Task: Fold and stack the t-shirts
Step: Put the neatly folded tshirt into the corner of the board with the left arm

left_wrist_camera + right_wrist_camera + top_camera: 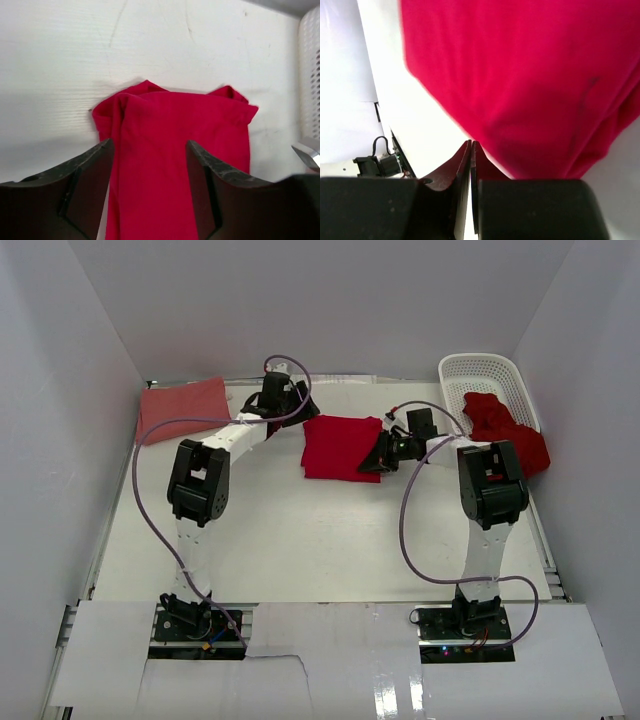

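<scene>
Crimson folded t-shirt; left jaws released over it, right jaws clenched alongside.

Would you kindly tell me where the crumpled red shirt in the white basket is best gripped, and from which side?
Probably the bunched part of the red shirt that spills over the near end of the basket, coming straight down from above. There the cloth heaps up in folds clear of the lattice walls, so fingers should close on it without catching the rim.
</scene>
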{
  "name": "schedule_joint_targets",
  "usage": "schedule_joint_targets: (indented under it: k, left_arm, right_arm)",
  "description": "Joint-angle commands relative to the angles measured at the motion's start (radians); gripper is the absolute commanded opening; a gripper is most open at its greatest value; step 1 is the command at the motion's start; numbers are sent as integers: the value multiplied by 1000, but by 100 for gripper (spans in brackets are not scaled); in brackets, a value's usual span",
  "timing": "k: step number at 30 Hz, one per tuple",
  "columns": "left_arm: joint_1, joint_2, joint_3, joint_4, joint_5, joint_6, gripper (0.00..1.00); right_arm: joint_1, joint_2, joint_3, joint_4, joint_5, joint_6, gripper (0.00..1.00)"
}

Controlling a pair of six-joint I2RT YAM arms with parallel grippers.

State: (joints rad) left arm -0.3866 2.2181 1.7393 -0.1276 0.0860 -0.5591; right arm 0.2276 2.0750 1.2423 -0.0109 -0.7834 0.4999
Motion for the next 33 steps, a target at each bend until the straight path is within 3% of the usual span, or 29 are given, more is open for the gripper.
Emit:
schedule_joint_targets:
  k: [1, 5, 11, 16, 23, 29, 30, 31, 32, 33]
  left_arm:
    - [57, -127, -62, 3, 12, -30, 71]
    - [78, -115, -109, 16, 75, -47, 73]
    - [81, -9, -23, -63, 167, -39, 73]
    - [92, 78, -1, -18, 312, -58, 73]
    - [91, 153, 46, -52, 374, -48, 70]
    - [88, 216, 121, -133, 422, -32, 46]
    - [86, 218, 123, -144, 419, -22, 39]
    - [84, 219, 123, -156, 428, -16, 28]
    - [83, 229, 132, -162, 446, -13, 9]
    - [86, 236, 141, -174, 472, -13, 1]
  right_arm:
    - [4, -136, 0, -60, 27, -52, 8]
    - [4, -196, -1, -104, 27, -66, 8]
    - [3, -302, 0, -167, 72, -81, 9]
    - [3, -361, 12, -219, 96, -101, 9]
    - [1, -380, 6, -227, 96, -106, 9]
    - [1, -377, -4, -225, 93, -104, 9]
    - [1, -378, -4, -225, 92, -107, 9]
    - [1, -380, -4, -225, 90, -107, 9]
    - [1, -383, -6, -225, 88, -106, 9]
    - [1, -386, -6, -222, 87, -103, 9]
